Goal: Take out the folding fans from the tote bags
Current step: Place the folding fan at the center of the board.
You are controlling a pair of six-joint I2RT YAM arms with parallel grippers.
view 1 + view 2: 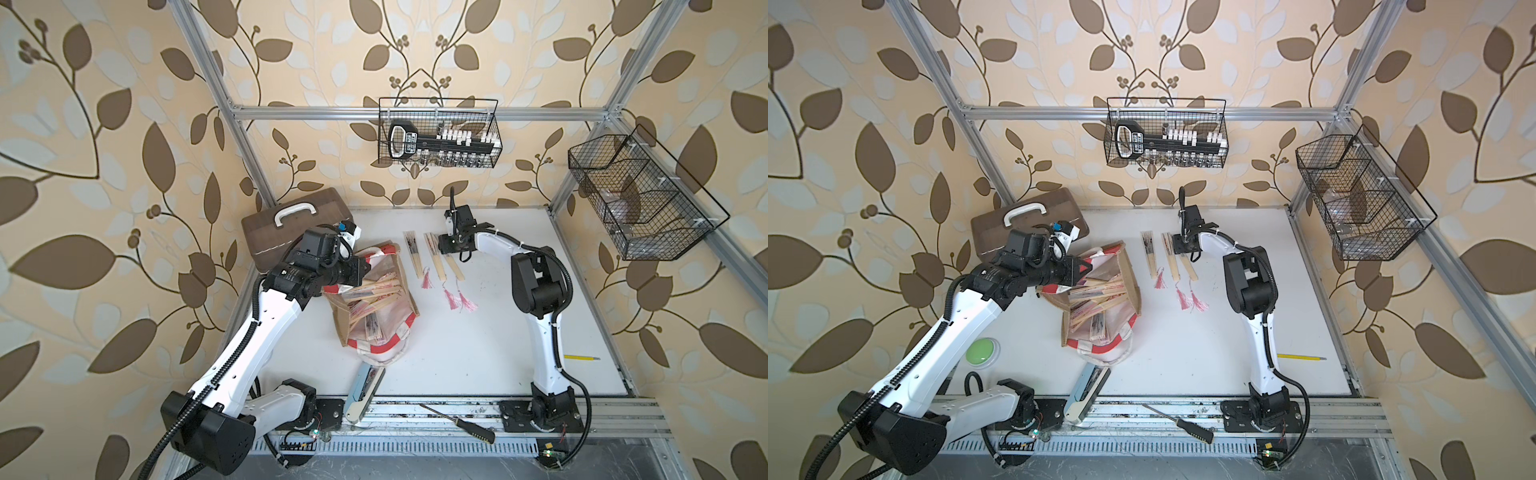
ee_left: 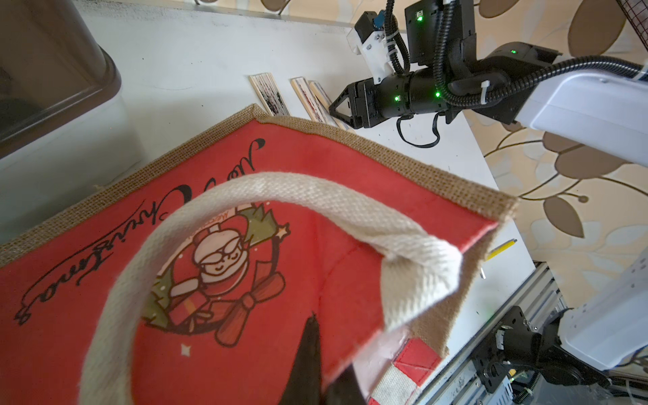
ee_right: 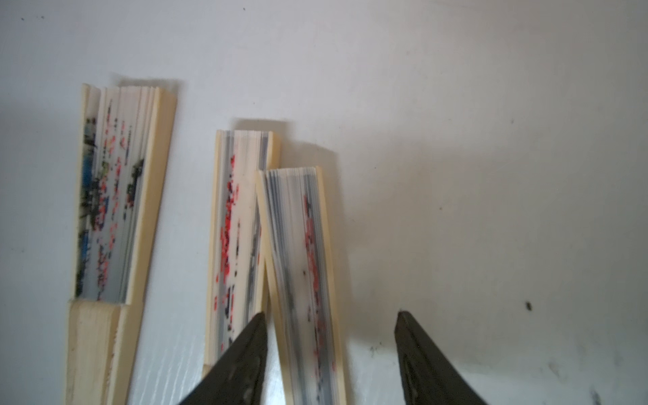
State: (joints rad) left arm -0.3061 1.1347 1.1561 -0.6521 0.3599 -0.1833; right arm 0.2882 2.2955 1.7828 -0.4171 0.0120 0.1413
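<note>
Counter [image 1: 478, 353]: tote bag [image 1: 344, 328] lies left of centre, mouth gaping upward, most folding fans [image 1: 374, 291] inside. The left gripper [image 1: 360, 266] is clamped tight on the bag's far rim, probably to keep the mouth open for access. Right of the bag, three fans [image 1: 434, 257] lie in a row, tassels nearward; the right gripper [image 3: 329, 315] hangs over the rightmost fan [image 3: 301, 263], jaws apart astride it, holding nothing.
</note>
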